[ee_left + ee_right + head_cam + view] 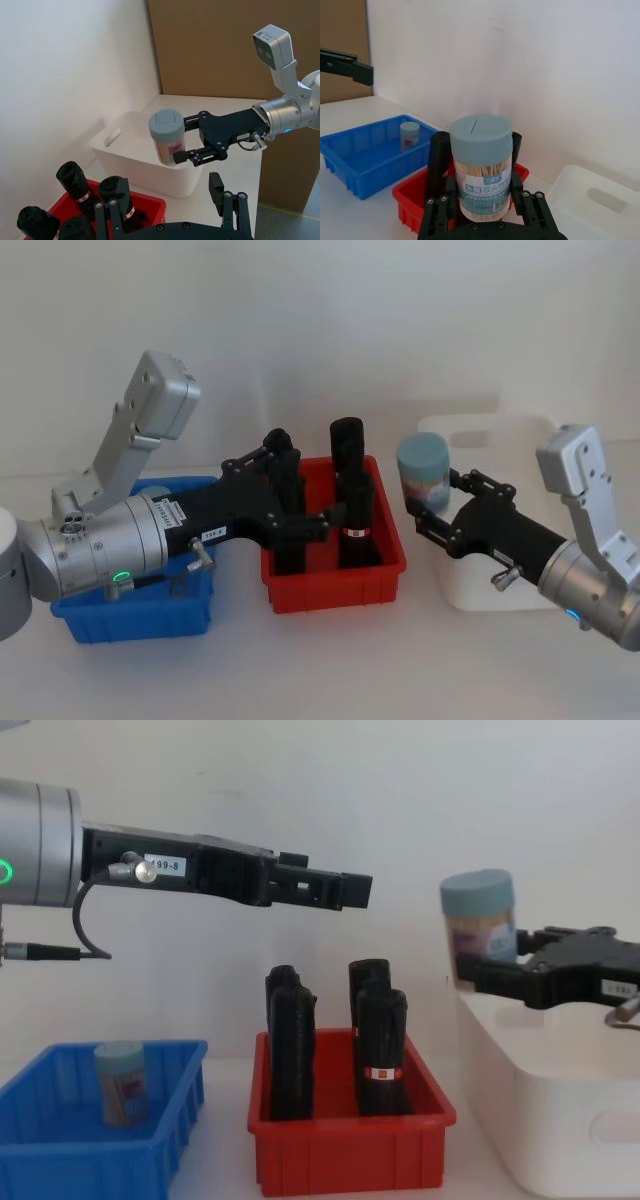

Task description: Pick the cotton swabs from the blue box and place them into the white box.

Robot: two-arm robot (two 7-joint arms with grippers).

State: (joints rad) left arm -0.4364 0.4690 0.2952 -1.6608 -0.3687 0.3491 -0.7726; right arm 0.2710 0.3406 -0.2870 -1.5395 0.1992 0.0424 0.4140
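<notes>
Tub of cotton swabs [481, 170]: clear body, pale blue cap, thin sticks inside. It is upright, clamped around its lower half by the closed jaws of the right gripper [432, 505]. Location: in the air at the corner of the white box [540, 1120] that faces the red bin [350, 1150], its base close above the rim. Whether it hangs fully over the cavity cannot be told.

Second tub [122, 1082]: upright inside the blue box [140, 620], not gripped.

Left gripper [350, 890]: jaws apart and empty, raised high over the red bin and its black bottles [380, 1050], well above their tops.

Status, as judged: first tub in transit, release not yet made; one tub left to fetch.

Hazards, as judged:
- Release at the present spot. The tub sits at the rim and not over the middle, so it may strike the edge and fall outside onto the table [330, 660] or against the red bin.
- Drop from height. A tall, light tub may bounce, land on its side or pop its cap.
- Left arm's descent toward the blue box. The black bottles stand beneath it, and a low sweep could knock one over.
</notes>
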